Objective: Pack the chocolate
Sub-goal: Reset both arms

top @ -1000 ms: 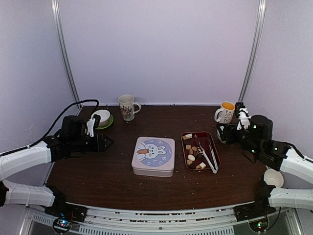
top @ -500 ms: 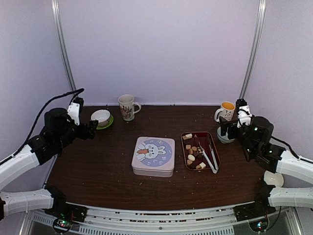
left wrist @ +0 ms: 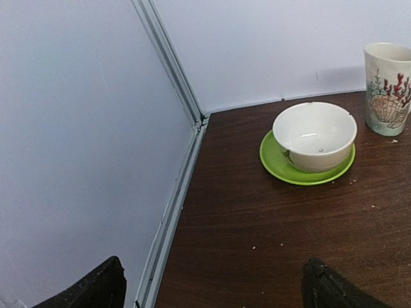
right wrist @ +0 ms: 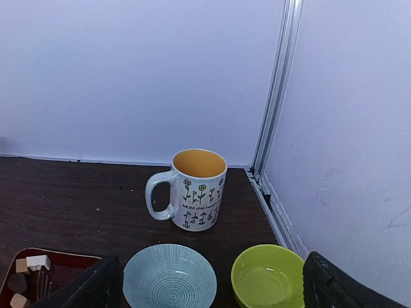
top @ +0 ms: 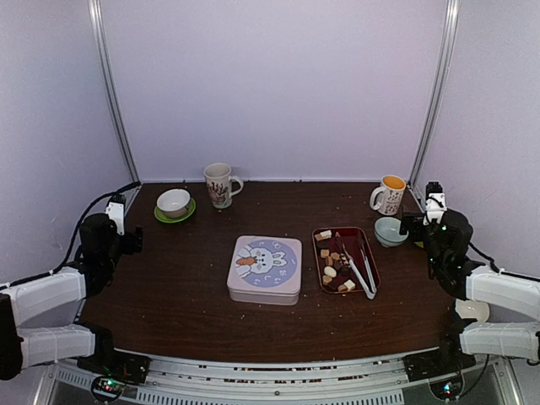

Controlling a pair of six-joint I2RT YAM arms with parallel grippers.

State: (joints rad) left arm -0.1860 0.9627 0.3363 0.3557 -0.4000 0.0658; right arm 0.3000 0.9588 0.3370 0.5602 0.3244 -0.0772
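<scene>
On the tabletop (top: 169,295), a closed rabbit-lidded tin (top: 264,268) sits at centre, judged to be the packing container; with its lid on, nothing can go in yet. Just to its right, the dark red tray (top: 315,257) carries the tongs (top: 361,270), laid ready for transfer, beside the chocolate (top: 331,263) gathered in its left half. Left fingers (left wrist: 96,292) and right fingers (right wrist: 334,285) are spread wide, grasping nothing, at opposite edges, well apart from the work.
</scene>
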